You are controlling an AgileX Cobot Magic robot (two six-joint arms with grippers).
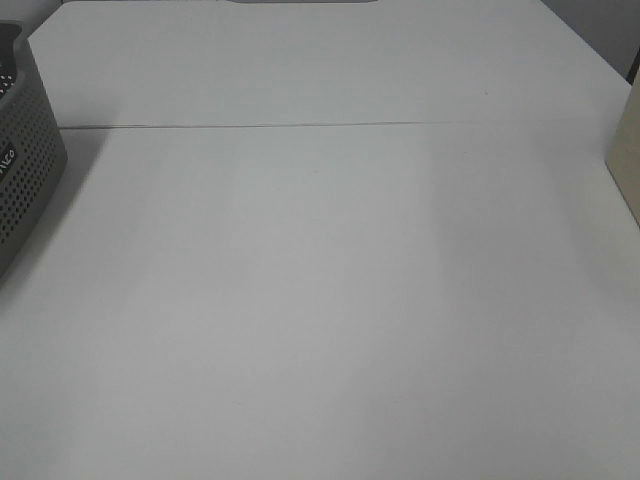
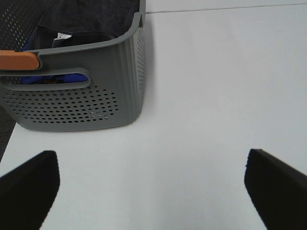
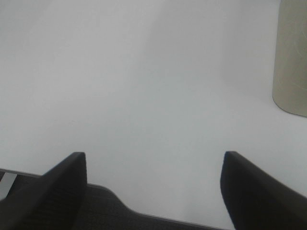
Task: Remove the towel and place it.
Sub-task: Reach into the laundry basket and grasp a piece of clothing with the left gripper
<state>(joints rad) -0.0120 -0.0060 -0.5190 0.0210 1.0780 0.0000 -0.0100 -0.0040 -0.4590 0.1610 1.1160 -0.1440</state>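
Observation:
The dark towel (image 2: 84, 21) lies bunched inside the grey perforated basket (image 2: 100, 100), a small white tag (image 2: 63, 36) showing on it. In the left wrist view my left gripper (image 2: 152, 184) stands open over bare table, short of the basket, nothing between its fingers. My right gripper (image 3: 153, 184) is open too, above bare white table near the table's front edge. In the high view only a corner of the basket (image 1: 25, 160) shows at the far left; neither gripper nor the towel appears there.
The white table (image 1: 330, 280) has a seam across its far part. A beige object (image 1: 628, 150) stands at the right edge, also seen as a beige cylinder (image 3: 291, 57). An orange handle piece (image 2: 18, 60) and something blue (image 2: 53, 76) sit in the basket.

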